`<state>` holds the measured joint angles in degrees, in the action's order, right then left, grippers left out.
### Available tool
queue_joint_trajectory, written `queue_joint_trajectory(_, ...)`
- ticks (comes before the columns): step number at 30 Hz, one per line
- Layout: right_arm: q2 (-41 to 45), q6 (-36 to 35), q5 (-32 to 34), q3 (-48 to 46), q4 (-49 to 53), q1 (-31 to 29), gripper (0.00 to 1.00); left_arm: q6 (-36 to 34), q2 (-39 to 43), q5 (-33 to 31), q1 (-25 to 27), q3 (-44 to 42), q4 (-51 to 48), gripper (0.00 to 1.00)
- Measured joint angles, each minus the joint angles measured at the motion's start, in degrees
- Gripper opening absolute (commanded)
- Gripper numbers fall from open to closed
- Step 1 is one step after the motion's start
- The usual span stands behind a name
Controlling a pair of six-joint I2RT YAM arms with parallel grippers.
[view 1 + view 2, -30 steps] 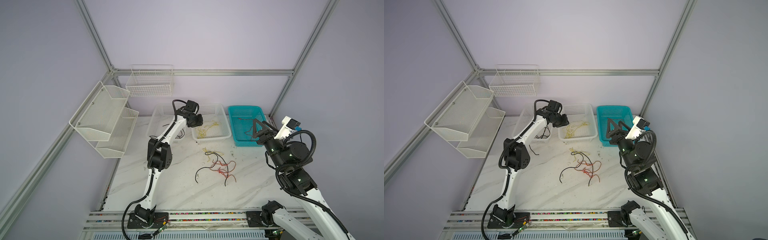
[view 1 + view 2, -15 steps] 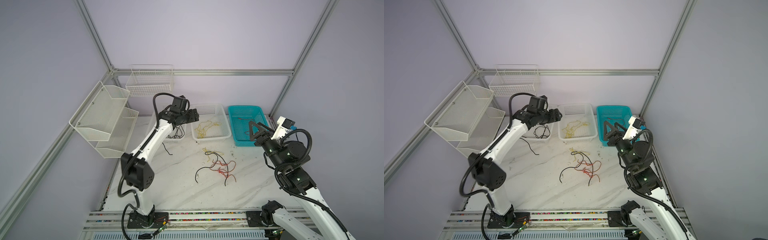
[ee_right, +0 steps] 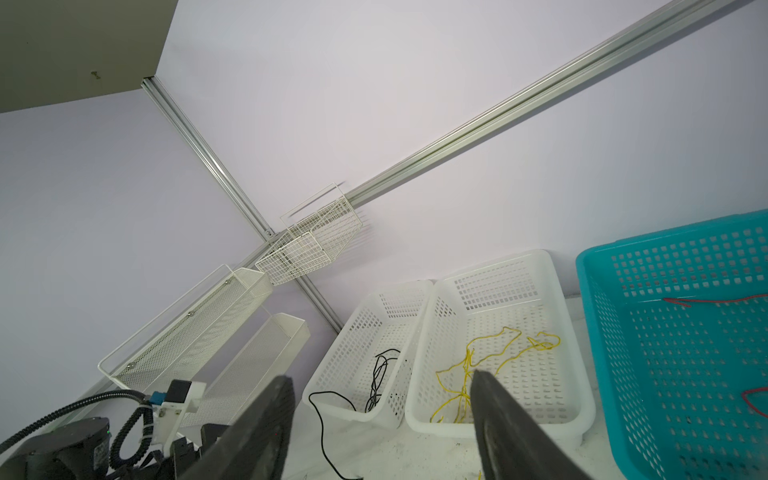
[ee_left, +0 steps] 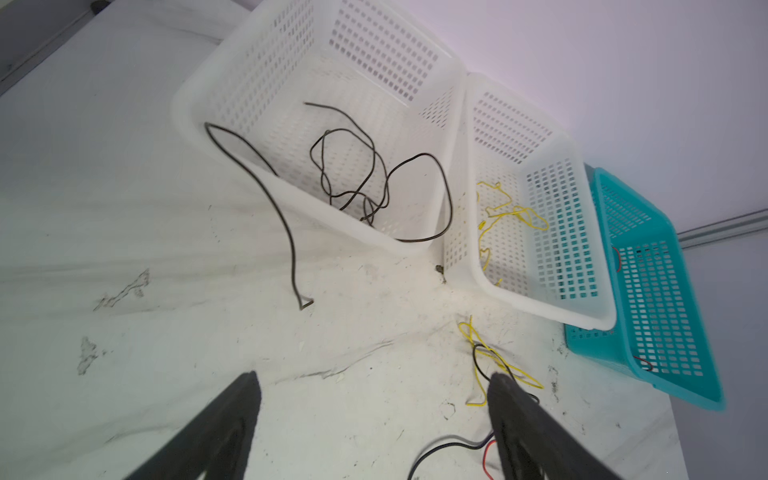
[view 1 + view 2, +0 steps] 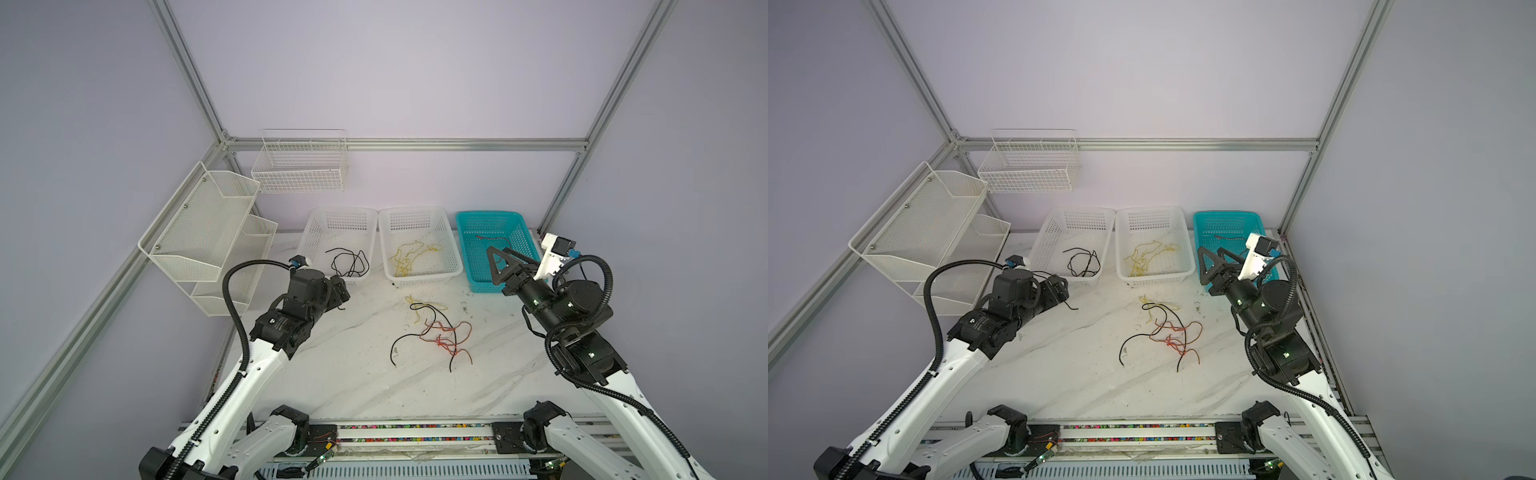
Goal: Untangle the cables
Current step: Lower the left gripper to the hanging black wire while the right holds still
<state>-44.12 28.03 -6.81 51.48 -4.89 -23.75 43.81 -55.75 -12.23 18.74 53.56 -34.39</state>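
In a top view: tangled cables [image 5: 432,332] lie mid-table. The left gripper [image 5: 340,291] is now drawn back from the white basket [image 5: 320,237] it reached into earlier.
Left wrist: jaws wide, empty; a black cable [image 4: 289,237] trails over the rim.
Right wrist: right gripper [image 3: 382,378] parted, empty.
Step, judged: between sorts. The next move calls for pinching one loose strand.

White links [image 5: 249,374], black joints [image 5: 582,303], corrugated black conduits [image 5: 226,286], possibly green LEDs [image 5: 1286,355]

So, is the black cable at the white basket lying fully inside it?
No, the black cable trails over the basket's rim onto the table.
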Motion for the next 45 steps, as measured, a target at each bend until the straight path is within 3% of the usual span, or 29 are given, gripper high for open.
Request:
queue_joint_trajectory(4,-0.26,0.02,-0.74,-0.02,0.02,-0.04,0.70,0.76,-1.49,1.16,-1.57,-3.80,3.15,0.84)
queue_joint_trajectory(8,-0.15,0.00,-1.16,-0.02,0.02,-0.15,0.70,0.57,-5.97,1.81,-2.49,-5.77,5.86,0.77)
queue_joint_trajectory(20,-0.07,0.00,-2.08,-0.02,-0.02,-0.31,0.70,0.20,-19.47,2.80,-6.12,-5.84,11.50,0.60)
queue_joint_trajectory(28,-0.07,0.00,-2.75,-0.04,-0.46,-0.33,0.70,0.22,-25.70,2.78,-6.25,-5.75,15.02,0.54)
queue_joint_trajectory(37,-0.09,0.00,-4.15,-1.01,-1.36,-0.37,0.69,0.11,-33.75,0.44,-6.43,-4.96,16.90,0.39)
queue_joint_trajectory(45,-0.09,0.02,-5.03,-1.01,-1.97,-0.42,0.69,-1.62,-35.65,-1.42,-6.51,-0.61,17.75,0.16)
